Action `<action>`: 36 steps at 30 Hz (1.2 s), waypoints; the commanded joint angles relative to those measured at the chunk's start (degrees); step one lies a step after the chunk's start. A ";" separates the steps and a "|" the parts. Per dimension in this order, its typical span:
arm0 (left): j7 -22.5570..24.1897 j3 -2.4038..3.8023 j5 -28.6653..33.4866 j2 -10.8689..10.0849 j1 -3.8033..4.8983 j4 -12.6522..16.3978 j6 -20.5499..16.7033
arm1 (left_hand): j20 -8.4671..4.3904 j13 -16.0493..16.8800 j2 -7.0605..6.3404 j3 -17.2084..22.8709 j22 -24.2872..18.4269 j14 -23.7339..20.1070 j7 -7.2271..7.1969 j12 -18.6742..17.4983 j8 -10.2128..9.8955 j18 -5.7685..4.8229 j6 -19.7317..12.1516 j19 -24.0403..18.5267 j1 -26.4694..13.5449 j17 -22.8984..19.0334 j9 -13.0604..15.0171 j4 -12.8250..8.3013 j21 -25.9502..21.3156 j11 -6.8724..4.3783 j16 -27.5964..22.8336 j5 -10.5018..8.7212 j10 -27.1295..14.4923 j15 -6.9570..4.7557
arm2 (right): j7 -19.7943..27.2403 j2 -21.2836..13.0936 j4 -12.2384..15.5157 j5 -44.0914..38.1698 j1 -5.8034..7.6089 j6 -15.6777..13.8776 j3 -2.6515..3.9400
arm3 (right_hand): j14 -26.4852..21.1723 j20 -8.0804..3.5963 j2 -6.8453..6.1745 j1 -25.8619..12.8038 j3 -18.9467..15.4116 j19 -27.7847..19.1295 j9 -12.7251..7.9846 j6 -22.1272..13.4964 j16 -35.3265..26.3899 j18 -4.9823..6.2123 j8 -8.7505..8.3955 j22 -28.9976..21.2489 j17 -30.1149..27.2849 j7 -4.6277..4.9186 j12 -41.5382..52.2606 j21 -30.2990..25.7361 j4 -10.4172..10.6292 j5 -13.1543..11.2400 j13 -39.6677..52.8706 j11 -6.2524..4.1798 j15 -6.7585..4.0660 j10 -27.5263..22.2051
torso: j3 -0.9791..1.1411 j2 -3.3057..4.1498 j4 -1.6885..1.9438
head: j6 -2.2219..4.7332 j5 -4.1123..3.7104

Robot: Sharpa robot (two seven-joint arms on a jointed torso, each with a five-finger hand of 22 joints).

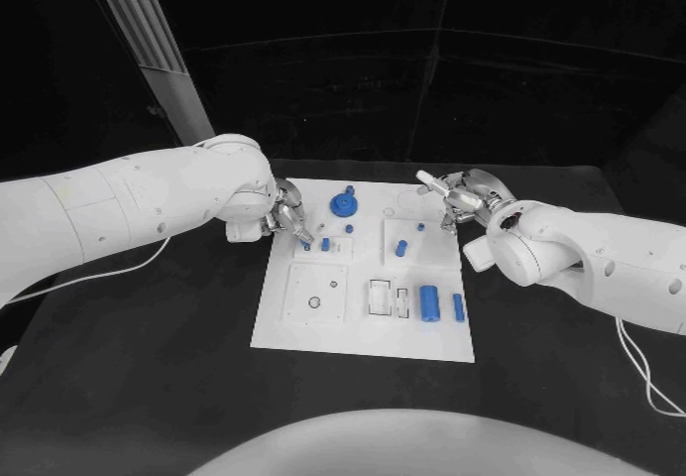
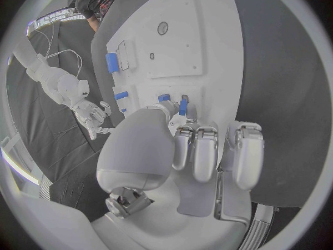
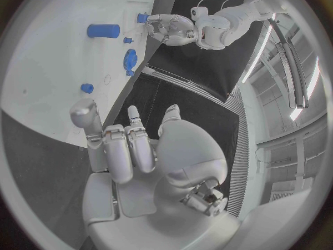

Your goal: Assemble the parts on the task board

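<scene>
Two silver hands work at the far end of the white plastic task board [image 1: 362, 297]. The left hand [image 1: 281, 220], left of centre in the head view, pinches a small blue peg [image 2: 183, 104] between thumb and fingertip, right over the board's upper-left corner. The right hand [image 1: 466, 198], right of centre, hovers at the board's upper-right edge, its fingers curled in with nothing in them. Outward lie a round blue gear-like piece [image 1: 343, 204] at the top of the board and two blue cylinders [image 1: 440, 303] at the lower right. The pegs look light, stiff and smooth (probably moulded plastic), so likely slippery; a sideways pinch at mid-length should steady them.
</scene>
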 commanded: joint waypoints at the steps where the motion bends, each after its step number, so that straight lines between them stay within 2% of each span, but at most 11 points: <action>1: -0.74 -0.13 0.03 -0.05 -0.19 -0.16 1.28 | -0.36 15.05 0.45 0.20 15.09 5.94 -1.50 0.07 0.36 -0.37 1.27 5.84 -0.08 15.09 0.08 -0.01 0.23 -0.18 0.17 -0.33 5.96 -0.24 | 0.39 -0.02 0.09 0.28 0.09 -0.19 0.03 | 6.05 -0.14 0.18 0.44 -0.25 -0.11 -0.04 0.13 0.14 0.45 0.20 4.22 15.10 1.30 0.15 -0.39 0.02 0.22 14.92 -0.21 -0.51 5.96 | 0.02 -0.02 0.01 | -0.09 -0.13; 17: -0.88 -0.13 0.02 0.21 -0.35 -0.37 2.12 | -0.35 15.05 0.45 0.22 15.09 5.94 -1.49 0.07 0.37 -0.37 1.22 5.84 -0.09 15.09 0.11 0.00 0.23 -0.17 0.17 -0.44 5.96 -0.23 | 0.38 -0.03 0.14 0.34 0.09 -0.22 0.03 | 6.05 -0.15 0.20 0.42 -0.28 -0.10 -0.04 0.15 0.14 0.45 0.24 4.22 15.10 1.28 0.15 -0.41 0.04 0.22 14.92 -0.22 -0.52 5.96 | 0.04 0.00 0.00 | -0.19 -0.24; 36: -1.00 -0.13 0.02 0.01 -0.43 0.10 2.13 | -0.33 15.05 0.28 -0.64 15.09 5.94 -1.28 0.07 0.61 -0.37 1.13 5.84 -1.74 15.09 0.45 1.21 0.23 0.05 0.17 -2.56 5.96 -0.02 | 0.42 -0.05 0.10 0.34 0.09 -0.29 0.03 | 6.05 -0.15 0.20 0.42 -0.28 -0.10 -0.04 0.15 0.14 0.45 0.24 4.22 15.10 1.28 0.15 -0.41 0.04 0.22 14.92 -0.22 -0.52 5.96 | 0.01 -0.01 0.02 | -0.26 -0.40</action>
